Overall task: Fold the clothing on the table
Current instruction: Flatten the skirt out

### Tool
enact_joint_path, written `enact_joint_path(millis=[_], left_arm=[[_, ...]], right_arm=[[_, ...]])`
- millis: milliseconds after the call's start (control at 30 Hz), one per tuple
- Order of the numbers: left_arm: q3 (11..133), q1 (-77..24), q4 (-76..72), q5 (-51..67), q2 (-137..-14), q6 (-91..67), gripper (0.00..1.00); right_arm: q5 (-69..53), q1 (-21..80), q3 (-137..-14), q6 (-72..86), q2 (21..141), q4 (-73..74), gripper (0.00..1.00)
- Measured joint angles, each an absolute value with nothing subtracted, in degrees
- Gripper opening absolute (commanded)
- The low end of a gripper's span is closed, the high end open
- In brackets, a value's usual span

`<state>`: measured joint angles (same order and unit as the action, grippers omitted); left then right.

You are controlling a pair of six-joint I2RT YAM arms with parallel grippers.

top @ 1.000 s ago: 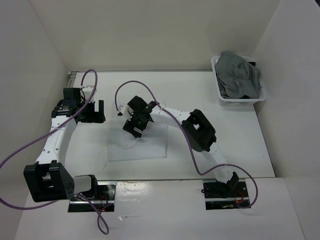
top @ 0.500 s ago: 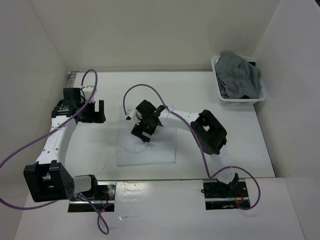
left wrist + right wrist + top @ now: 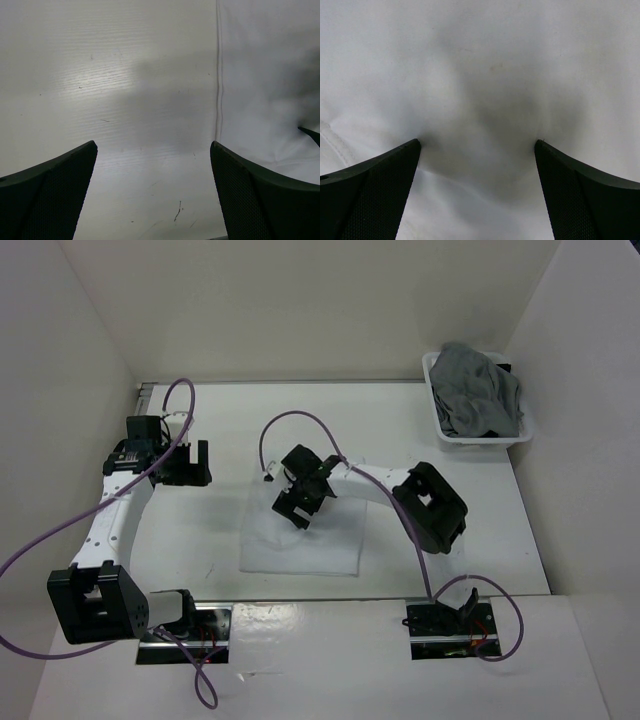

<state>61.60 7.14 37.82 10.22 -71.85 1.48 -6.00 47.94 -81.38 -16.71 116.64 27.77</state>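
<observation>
Clothing (image 3: pixel 300 552), white and folded to a rough rectangle, lies flat on the table (image 3: pixel 450 490), in the middle toward the near edge. Over its far half sits the right gripper (image 3: pixel 300 502), fingers (image 3: pixel 370 190) spread wide, their tips against the fabric, which dimples between them; nothing is pinched. To the left, apart from the cloth, the left gripper (image 3: pixel 185 465) hangs over bare tabletop, likewise spread and empty. At the far right corner a white basket (image 3: pixel 480 439) holds grey garments (image 3: pixel 480 395)

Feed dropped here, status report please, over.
Left pincer open over table. Right pincer open, tips down on white garment. Basket of grey clothes far right, not obstructing.
</observation>
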Motion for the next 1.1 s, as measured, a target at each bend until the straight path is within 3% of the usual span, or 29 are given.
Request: enact_joint_path(millis=[1100], left_arm=[[61.5,7.2,37.8,10.3,-71.9,1.5,1.00]], right_arm=[[-7.7,50.3,-80.2,-24.2,115.6,29.6,0.99]])
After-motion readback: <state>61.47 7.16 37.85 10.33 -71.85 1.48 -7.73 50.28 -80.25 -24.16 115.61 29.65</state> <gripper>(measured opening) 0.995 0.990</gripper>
